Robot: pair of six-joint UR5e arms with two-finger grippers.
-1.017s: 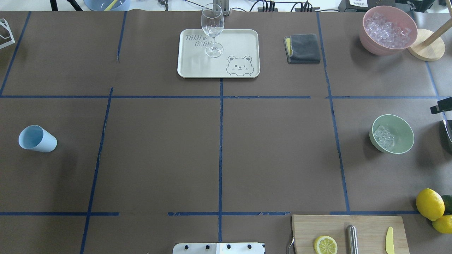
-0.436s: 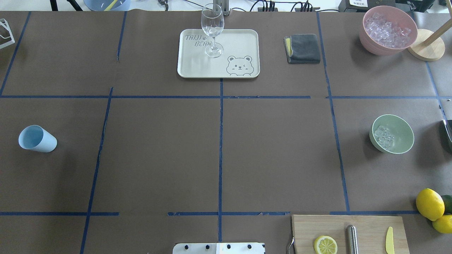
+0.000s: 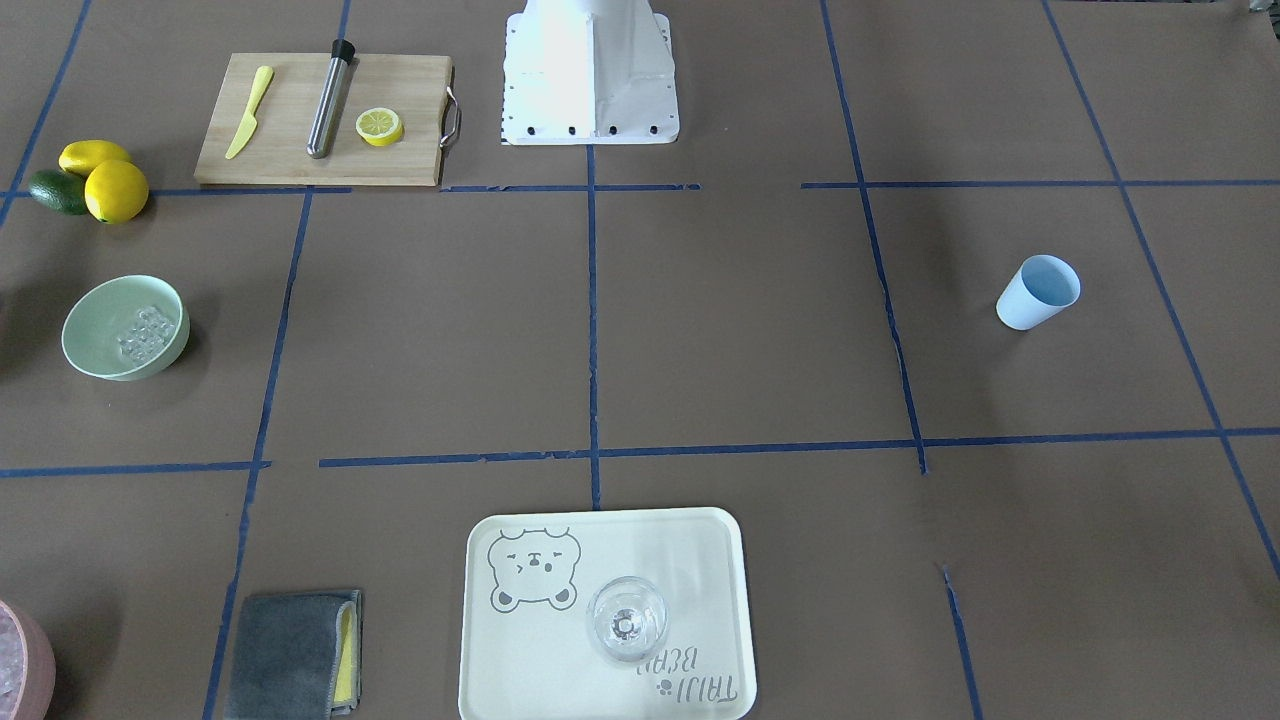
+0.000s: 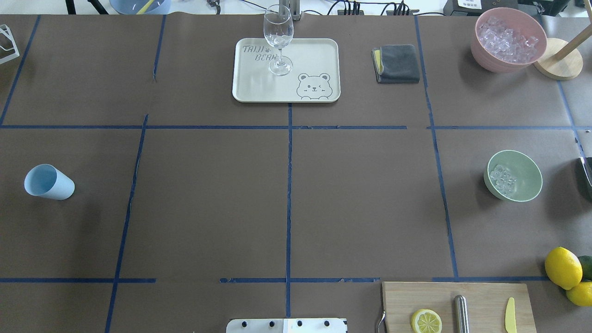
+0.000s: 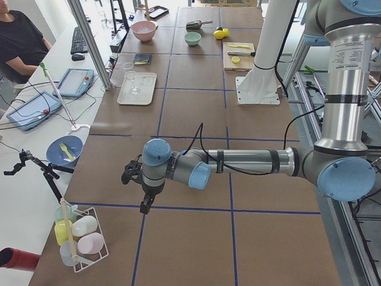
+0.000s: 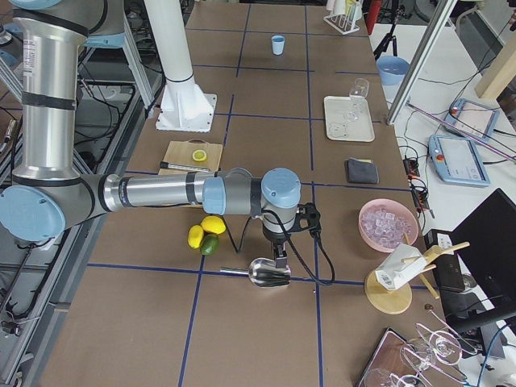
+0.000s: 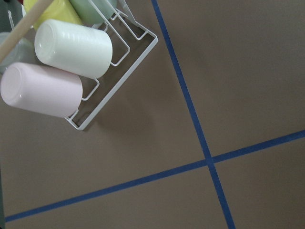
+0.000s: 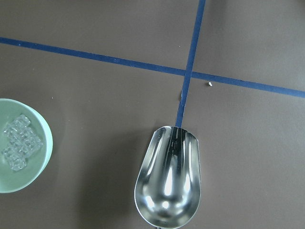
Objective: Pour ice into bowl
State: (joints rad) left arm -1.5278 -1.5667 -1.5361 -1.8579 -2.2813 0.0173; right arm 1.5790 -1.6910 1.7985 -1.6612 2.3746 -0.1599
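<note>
Ice lay in the mint bowl, at the table's right side. The scoop beside it was empty. Pour judged complete. Right gripper hung over the scoop, left gripper far left. Jaw states could not be told.

The ice lies in the bowl, toward its left side, and a scoop lies near the bowl's right. Beyond the bowl stands a fuller bowl. Nearer the robot lie lemons and a cutting board, and a cup stands well apart to the bowl's left.
</note>
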